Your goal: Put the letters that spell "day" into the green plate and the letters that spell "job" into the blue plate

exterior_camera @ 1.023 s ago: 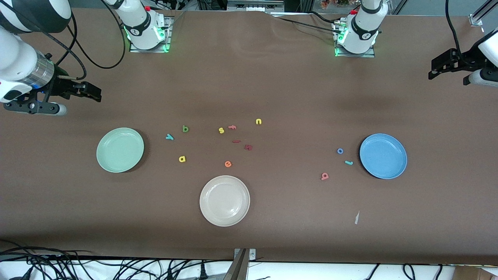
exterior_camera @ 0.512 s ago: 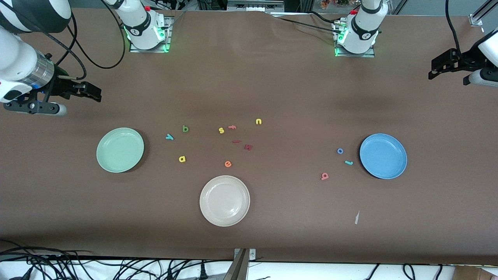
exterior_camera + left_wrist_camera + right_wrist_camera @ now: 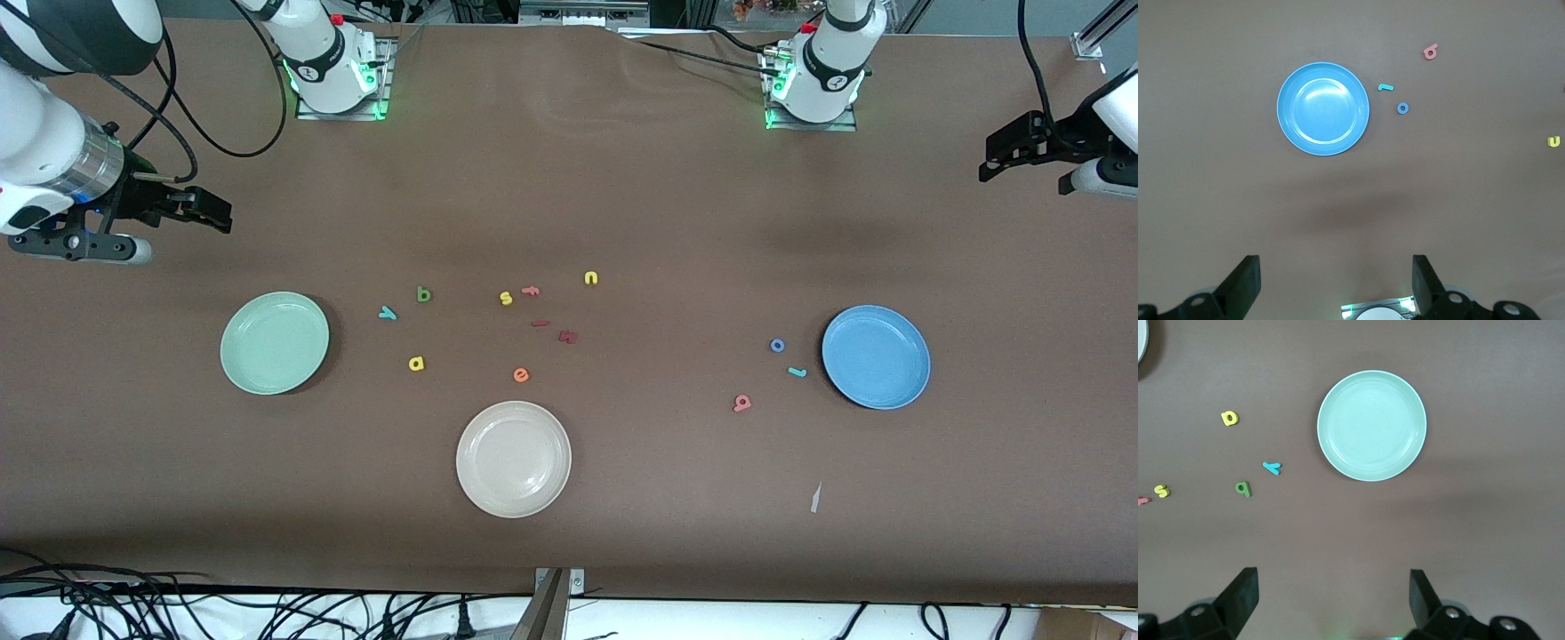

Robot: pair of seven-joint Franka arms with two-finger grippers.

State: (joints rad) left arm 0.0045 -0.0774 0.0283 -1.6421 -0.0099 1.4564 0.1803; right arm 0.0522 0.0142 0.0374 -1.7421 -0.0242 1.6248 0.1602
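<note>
Teal "j" (image 3: 797,372) lies flat, seemingly pointing at blue plate (image 3: 876,356); both jaws apart.

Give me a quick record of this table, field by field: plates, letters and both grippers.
green plate: empty, toward the right arm's end
blue plate: empty, toward the left arm's end
day letters: yellow a, dark green letter, teal y, on the table beside the green plate
job letters: blue o, teal j, salmon letter, beside the blue plate
cream plate: empty
left gripper: open, waiting
right gripper: open, waiting
</note>
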